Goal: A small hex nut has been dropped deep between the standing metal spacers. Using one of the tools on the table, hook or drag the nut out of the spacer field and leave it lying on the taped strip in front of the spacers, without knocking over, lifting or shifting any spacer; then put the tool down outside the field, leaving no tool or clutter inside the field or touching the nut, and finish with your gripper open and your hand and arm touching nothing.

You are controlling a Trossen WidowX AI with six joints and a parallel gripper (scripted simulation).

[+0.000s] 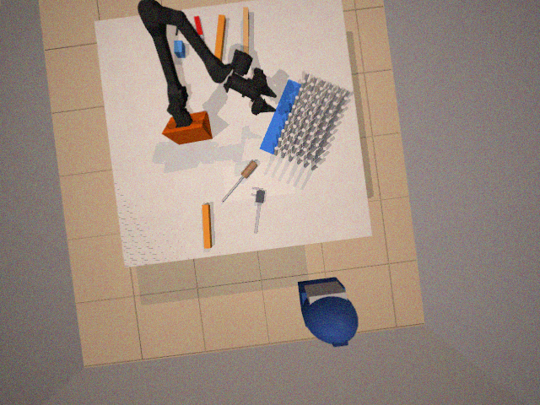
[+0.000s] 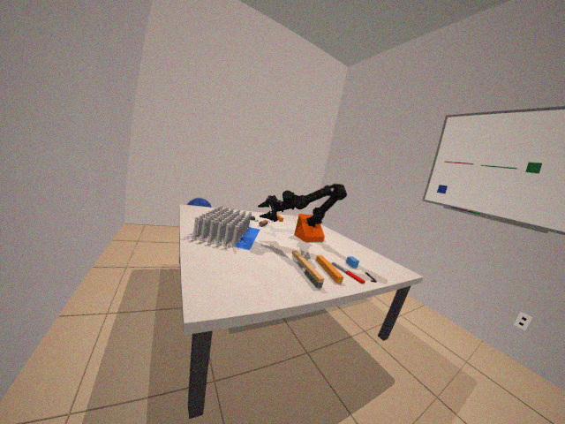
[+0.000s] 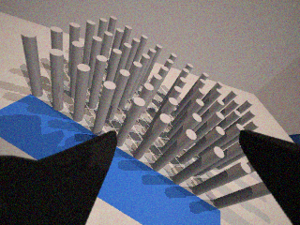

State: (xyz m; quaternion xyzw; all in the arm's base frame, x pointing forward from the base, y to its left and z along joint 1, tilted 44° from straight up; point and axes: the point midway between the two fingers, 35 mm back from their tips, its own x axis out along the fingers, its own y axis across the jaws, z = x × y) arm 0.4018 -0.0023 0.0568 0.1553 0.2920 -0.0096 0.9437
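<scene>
Gripper [image 1: 275, 103] [image 2: 263, 210] [image 3: 176, 136] hung near blue strip [image 1: 273, 126] [image 2: 248, 238] [image 3: 136, 185], jaws wide, holding 0 tools, likely to view spacers [image 1: 311, 120] [image 2: 221, 226] [image 3: 108, 105] first. Nut's spot: can't tell; presumably among spacers.

My claw [image 1: 275, 103] [image 2: 259, 210] [image 3: 176, 136] hangs open above the blue strip [image 1: 272, 126] [image 2: 248, 238] [image 3: 127, 180], where nothing stands in my way; just beyond, close-packed upright spacers [image 1: 305, 117] [image 2: 219, 228] [image 3: 139, 102] leave me only narrow gaps between them.

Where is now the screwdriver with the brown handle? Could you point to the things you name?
In the top view, the screwdriver [image 1: 249, 169] lies on the table between the blue strip [image 1: 267, 143] and the lower orange bar [image 1: 207, 225].
</scene>
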